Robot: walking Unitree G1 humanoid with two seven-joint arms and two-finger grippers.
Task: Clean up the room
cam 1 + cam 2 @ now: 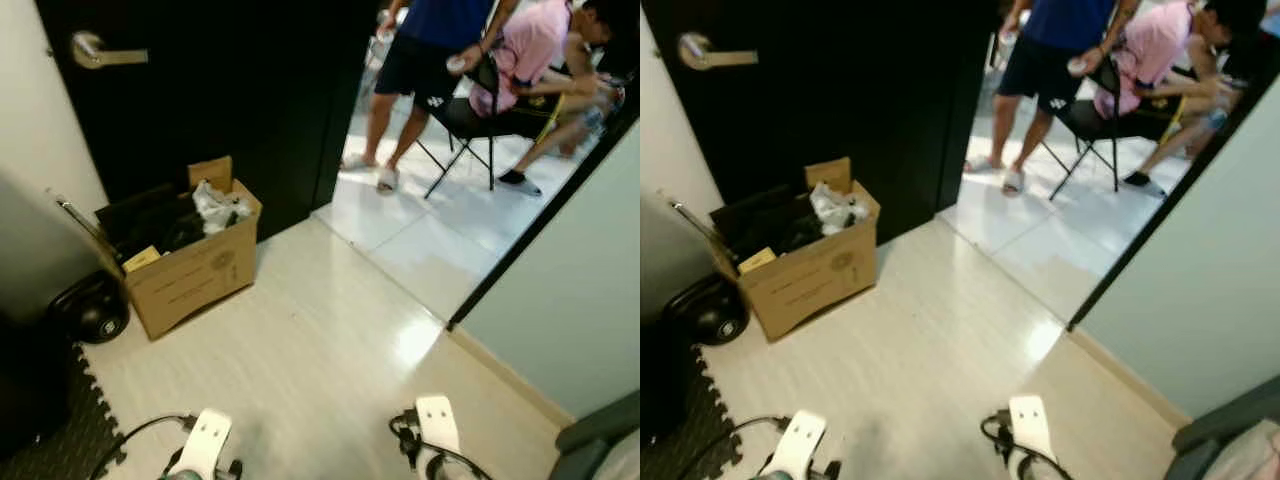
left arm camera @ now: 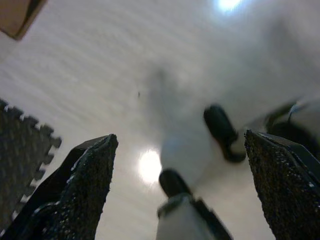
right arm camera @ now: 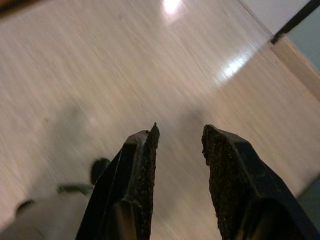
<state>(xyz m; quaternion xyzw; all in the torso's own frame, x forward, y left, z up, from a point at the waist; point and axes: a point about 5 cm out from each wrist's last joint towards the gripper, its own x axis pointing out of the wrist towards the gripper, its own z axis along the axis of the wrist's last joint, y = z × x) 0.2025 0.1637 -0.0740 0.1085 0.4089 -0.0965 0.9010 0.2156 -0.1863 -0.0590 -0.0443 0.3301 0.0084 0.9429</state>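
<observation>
- My left gripper [image 2: 180, 150] hangs wide apart, my right gripper [image 3: 180, 137] narrow; both empty over the pale wood floor [image 1: 300, 370].
- Brown cardboard box [image 1: 195, 270] of clutter sits far left against the black door [image 1: 230, 90], probably my drop-off spot.

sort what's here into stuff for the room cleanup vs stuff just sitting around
For the job:
cardboard box by the dark door, holding crumpled paper and dark items
left gripper, open, empty
right gripper, open, empty

Just there:
dark door
black round object beside the box
foam mat
folding chair
two people in the next room
</observation>
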